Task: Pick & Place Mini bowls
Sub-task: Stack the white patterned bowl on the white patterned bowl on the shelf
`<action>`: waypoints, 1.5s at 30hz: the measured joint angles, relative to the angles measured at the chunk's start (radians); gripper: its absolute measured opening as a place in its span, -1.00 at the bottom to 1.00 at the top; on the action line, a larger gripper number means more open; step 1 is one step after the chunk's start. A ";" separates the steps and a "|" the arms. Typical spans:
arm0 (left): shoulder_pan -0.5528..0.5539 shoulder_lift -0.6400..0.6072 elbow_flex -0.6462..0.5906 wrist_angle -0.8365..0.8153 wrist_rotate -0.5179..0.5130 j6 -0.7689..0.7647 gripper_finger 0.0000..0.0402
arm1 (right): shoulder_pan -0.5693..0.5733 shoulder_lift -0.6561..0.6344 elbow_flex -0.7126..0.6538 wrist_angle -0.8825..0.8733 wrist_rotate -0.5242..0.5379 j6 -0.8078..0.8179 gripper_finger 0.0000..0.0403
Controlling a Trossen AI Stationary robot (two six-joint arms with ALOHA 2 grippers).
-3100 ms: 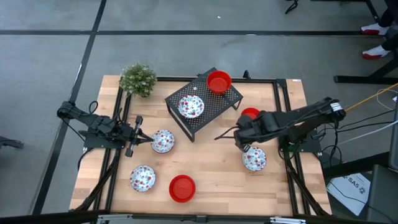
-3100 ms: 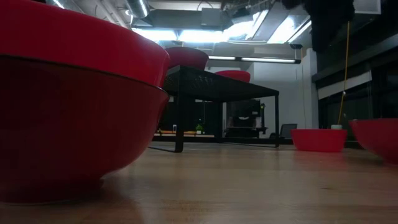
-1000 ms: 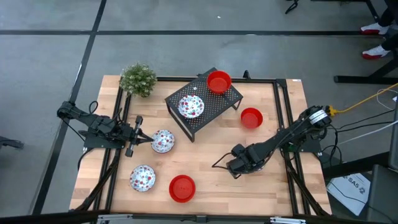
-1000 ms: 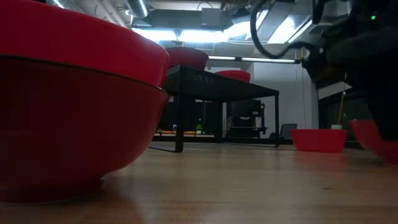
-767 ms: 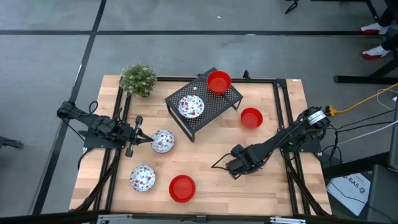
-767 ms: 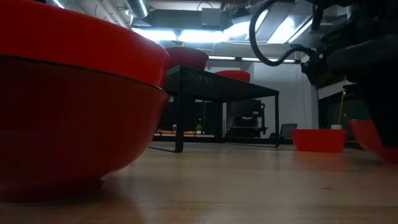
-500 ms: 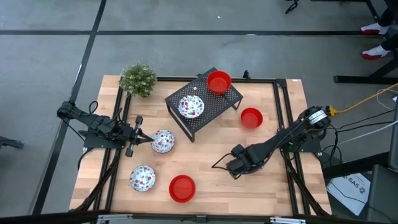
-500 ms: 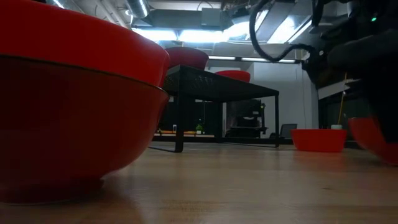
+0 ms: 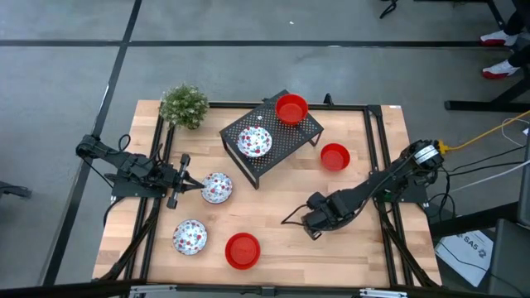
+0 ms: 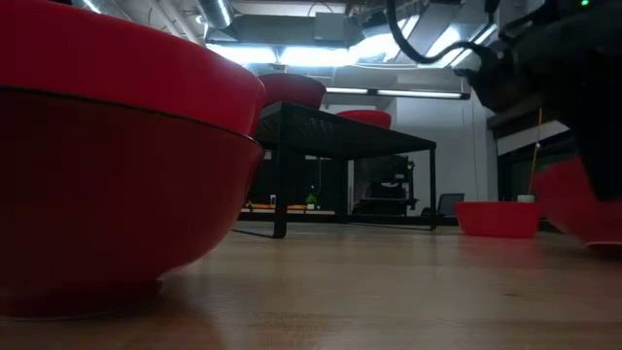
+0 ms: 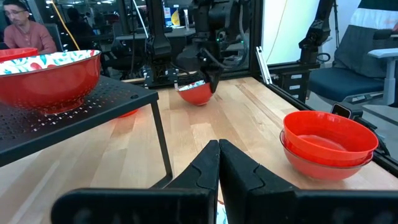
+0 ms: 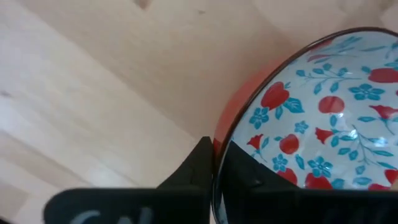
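My right gripper [image 12: 214,149] points down at the table's right near part and is shut on a mini bowl [image 12: 311,118], white with red flowers inside and red outside. In the high view the arm [image 9: 319,222] hides this bowl. Other mini bowls: a red one [image 9: 291,108] and a flowered one [image 9: 254,141] rest on the black mesh rack [image 9: 281,136]. A red one [image 9: 334,156], two flowered ones [image 9: 217,188] [image 9: 190,237] and another red one [image 9: 243,250] stacked in a further bowl sit on the table. My left gripper [image 9: 197,184] waits shut at the left, just short of a flowered bowl. My right gripper pinches the flowered bowl's rim [image 12: 219,140], one finger [image 12: 245,171] inside the bowl and one [image 12: 196,165] outside on its red wall. The fingers come from above, pointing down. The bowl [image 11: 196,94] is tilted below them; whether its foot still touches the table I cannot tell.
A small green potted plant [image 9: 184,105] stands at the far left corner. The rack takes up the far middle. Bare wood [image 9: 281,240] lies between the near red bowl and my right gripper. A person [image 11: 28,34] sits beyond the table.
In the low view the bowl under my right gripper has tipped, and its rim now stands a little higher than before. The other bowls and my left arm have kept still.
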 joint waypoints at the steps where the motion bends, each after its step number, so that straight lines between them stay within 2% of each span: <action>1: 0.000 0.000 0.000 0.000 0.000 0.000 -0.98 | 0.000 -0.003 0.005 0.004 0.000 -0.004 -0.92; 20: 0.000 0.000 0.000 0.000 0.000 0.000 -0.98 | 0.000 -0.015 0.031 -0.005 -0.002 -0.071 -0.93; 34: 0.000 0.000 0.000 0.000 0.000 0.000 -0.98 | -0.032 -0.158 0.031 -0.045 0.090 -0.074 -0.93; 41: 0.000 0.000 0.000 0.000 0.000 0.000 -0.98 | -0.085 -0.199 0.034 -0.050 0.107 -0.163 -0.93; 45: 0.000 0.000 0.000 0.000 0.000 0.000 -0.98 | -0.123 -0.200 0.087 -0.108 0.108 -0.263 -0.93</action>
